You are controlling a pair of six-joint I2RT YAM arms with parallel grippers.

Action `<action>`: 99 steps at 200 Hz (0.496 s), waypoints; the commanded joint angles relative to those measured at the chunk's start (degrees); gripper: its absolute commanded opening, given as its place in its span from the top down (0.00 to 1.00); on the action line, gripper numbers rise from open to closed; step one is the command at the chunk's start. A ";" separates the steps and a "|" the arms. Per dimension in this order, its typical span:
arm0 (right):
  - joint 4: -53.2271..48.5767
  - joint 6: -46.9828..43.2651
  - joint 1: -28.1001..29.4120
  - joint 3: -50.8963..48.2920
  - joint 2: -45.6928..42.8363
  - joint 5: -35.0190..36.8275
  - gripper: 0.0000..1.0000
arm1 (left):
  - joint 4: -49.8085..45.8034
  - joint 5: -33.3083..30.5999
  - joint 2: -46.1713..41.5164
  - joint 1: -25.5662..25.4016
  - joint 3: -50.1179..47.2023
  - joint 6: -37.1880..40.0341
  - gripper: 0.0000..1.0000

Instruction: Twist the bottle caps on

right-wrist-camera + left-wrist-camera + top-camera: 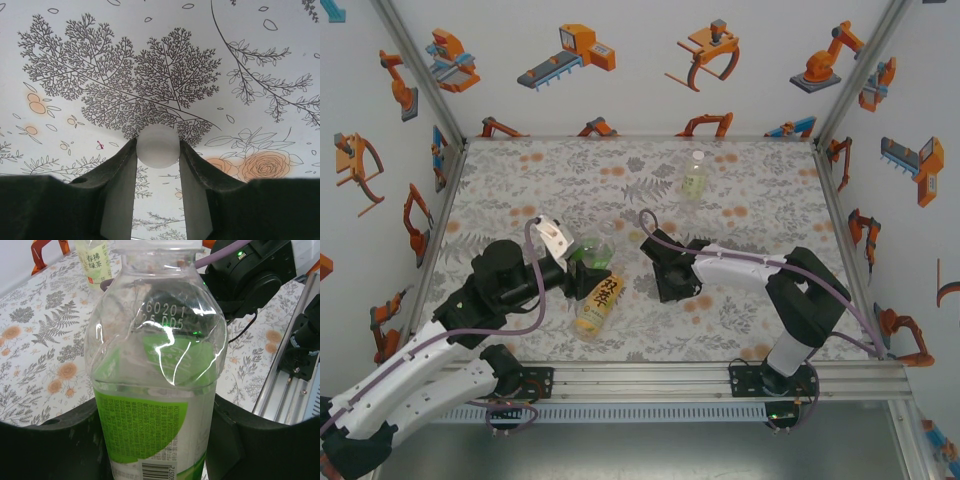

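Across the floral surface (760,210) I have both arms reaching in from the near edge, and their ends are close to each other around the middle.

My left hand (578,265) is pressed onto the green bottle (155,390), one finger on each side of its lower body. From the wrist camera I see a dented clear shoulder, printed digits under the neck, a green label and a barcode at the bottom. Its neck runs out of the top of that view, so I cannot tell how the mouth looks.

Just beside that hand, toward the near edge, the amber bottle (597,305) lies on its side with the dark characters on its label facing up.

Well apart from both, toward the far side, the pale bottle (694,175) stands upright.

My right hand (157,150) is just right of the green bottle in the overhead view. Its fingers (117,185) are pinching the cap (158,145), a small round white one, touched on both sides at the fingertips, over a fern print. I cannot tell whether the cap rests on the surface or hangs just off it.
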 commanded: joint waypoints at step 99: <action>-1.43 -12.86 0.54 0.65 -26.06 -5.08 0.73 | -6.66 5.66 4.70 0.14 2.67 10.25 0.97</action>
